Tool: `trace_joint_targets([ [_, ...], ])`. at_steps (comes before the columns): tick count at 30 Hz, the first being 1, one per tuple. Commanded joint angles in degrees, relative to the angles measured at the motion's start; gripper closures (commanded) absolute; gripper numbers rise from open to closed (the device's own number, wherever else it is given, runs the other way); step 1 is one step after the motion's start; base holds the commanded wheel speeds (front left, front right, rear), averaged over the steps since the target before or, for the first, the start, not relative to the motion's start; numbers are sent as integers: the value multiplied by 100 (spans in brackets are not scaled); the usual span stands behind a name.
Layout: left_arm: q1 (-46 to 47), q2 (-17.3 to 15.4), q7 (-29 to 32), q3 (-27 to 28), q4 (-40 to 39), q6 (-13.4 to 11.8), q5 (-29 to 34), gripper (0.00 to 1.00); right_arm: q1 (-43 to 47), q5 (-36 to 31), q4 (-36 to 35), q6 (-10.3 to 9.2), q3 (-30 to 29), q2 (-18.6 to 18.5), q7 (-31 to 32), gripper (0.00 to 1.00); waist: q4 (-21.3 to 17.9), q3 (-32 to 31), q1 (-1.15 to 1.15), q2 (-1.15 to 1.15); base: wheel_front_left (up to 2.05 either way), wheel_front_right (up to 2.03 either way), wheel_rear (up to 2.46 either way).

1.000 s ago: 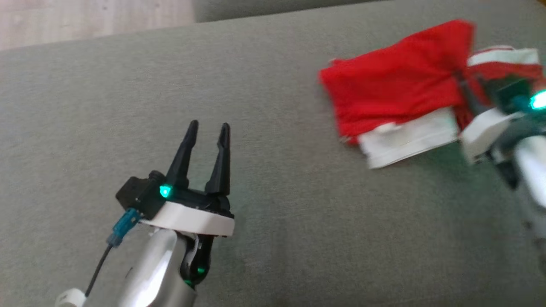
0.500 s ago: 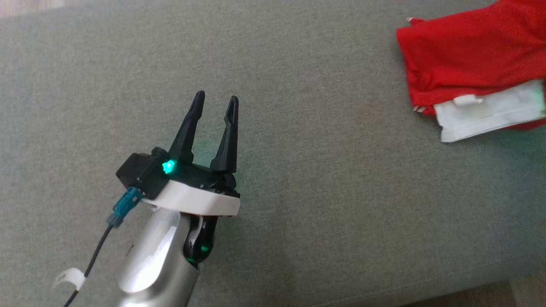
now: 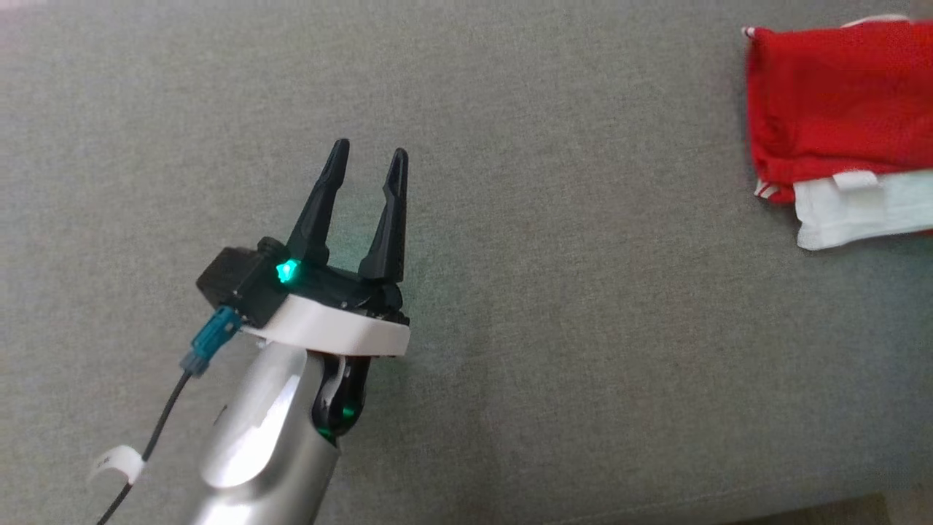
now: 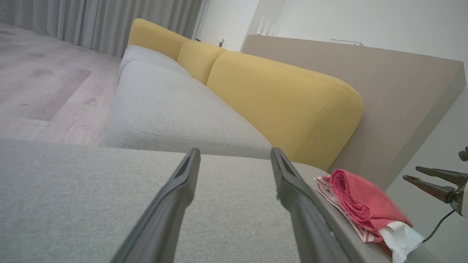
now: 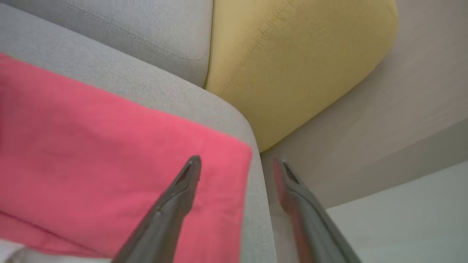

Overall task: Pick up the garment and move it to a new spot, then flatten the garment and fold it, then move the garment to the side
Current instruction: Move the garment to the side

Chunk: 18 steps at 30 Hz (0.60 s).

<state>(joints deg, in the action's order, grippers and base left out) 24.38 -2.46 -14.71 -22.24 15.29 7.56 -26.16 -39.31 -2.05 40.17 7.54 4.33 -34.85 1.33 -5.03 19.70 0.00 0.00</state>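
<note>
A: Change over the last second: the right gripper (image 5: 237, 160) was clamped on the right-hand end of the garment (image 3: 838, 95). Now its two fingers stand spread with nothing between them. One finger hangs over the red cloth, the other past the cushion's edge.

B: So a release. Did the garment itself shift? It sits further right in the head view than it did.

A: I would log that as a shift. The whole head picture slid too, but by less. The garment reads as lying where it was let go.

B: Meaning for the task?

A: The garment is a compact folded stack, red layers with a white band on the near side. It lies at the right edge of the seat cushion (image 3: 510, 328), close to its far right corner by the yellow backrest (image 4: 285, 106). Judgement: fold done, move to the side done or nearly so. Only drawing the arm away seems left.

B: Position relative to the hands?

A: The right gripper is just above the garment's right margin; I cannot tell for certain that it is clear of the cloth. The left gripper (image 3: 370, 149) is spread too, and empty, over bare cushion toward the left. It is well apart from the garment, which lies to its right, about level with its fingertips.
</note>
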Motion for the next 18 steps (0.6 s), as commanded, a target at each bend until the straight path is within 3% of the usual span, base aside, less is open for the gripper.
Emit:
trace_joint_targets([
  [1, 74, -43, -29, 187, -148, -8, 46, 0, -28, -82, -189, -5, -25, -85, -83, 0, 9, -113, 0, 0, 0, 0, 0],
  [8, -157, -43, -29, 454, -118, -8, 56, 0, -18, -104, -636, -5, -65, 511, -256, 0, 43, -697, 0, 0, 0, 0, 0],
  [18, -705, -42, -29, 1065, -91, -8, 22, 0, 351, 611, -1605, -5, 149, 1498, -665, 0, 234, -1508, 0, 0, 0, 0, 0],
])
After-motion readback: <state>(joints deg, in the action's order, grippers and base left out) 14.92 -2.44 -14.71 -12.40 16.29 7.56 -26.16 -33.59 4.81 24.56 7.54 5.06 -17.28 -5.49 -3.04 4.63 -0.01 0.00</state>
